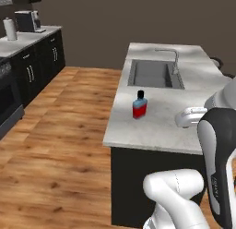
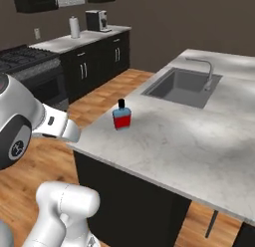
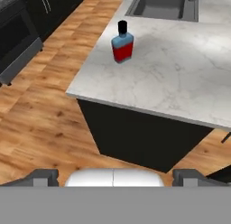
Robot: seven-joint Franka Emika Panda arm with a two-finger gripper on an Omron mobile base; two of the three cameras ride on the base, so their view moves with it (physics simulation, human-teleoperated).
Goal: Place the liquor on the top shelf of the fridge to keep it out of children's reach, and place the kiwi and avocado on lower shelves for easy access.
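The liquor [image 3: 122, 42] stood upright on the island counter [image 3: 180, 83] near its front-left corner, at about twelve o'clock from the gripper [image 3: 115, 177], with the sink [image 3: 164, 5] beyond it at roughly one o'clock. The pincer was spread wide and held nothing, well apart from the bottle. The bottle looked rigid, smooth and likely slippery and breakable, with some weight low down, so its flat red body seemed the safest hold; no label or writing could be read.
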